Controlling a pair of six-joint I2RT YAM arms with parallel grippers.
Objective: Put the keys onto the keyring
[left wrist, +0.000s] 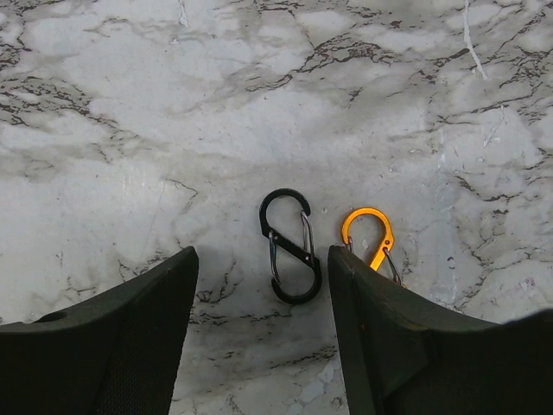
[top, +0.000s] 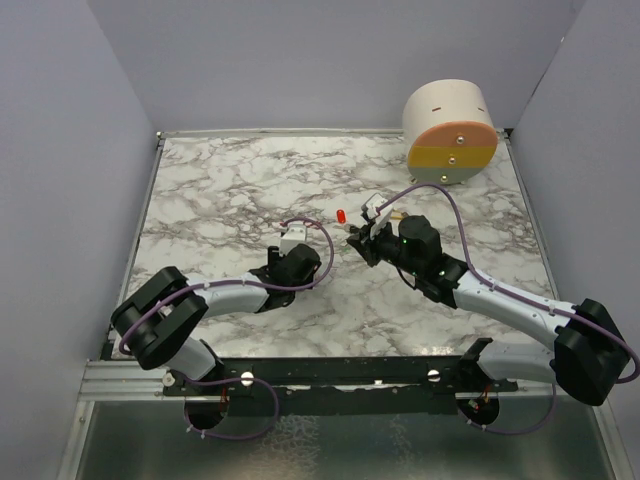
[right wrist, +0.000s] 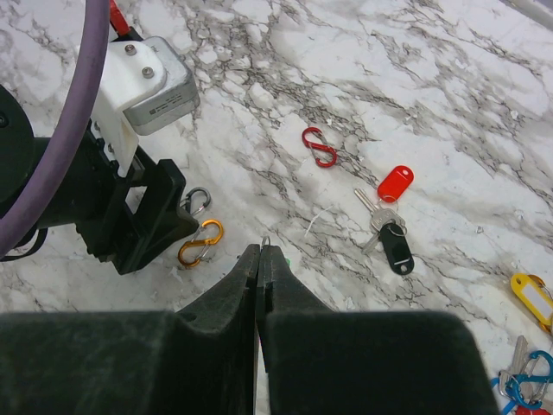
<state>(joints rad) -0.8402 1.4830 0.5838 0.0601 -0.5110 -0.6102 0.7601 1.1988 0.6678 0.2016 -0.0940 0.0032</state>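
Readable text, brand marks, numbers or signs: none in any of the three views. The red tag (right wrist: 395, 183), black tag (right wrist: 397, 249) and yellow tag (right wrist: 529, 292) lying with the keys (right wrist: 367, 204) show no lettering that can be made out. The same holds for the grey-and-white housing (right wrist: 145, 73) on the left arm's wrist and for the round drum (top: 450, 130) at the far right of the table (top: 230, 200).
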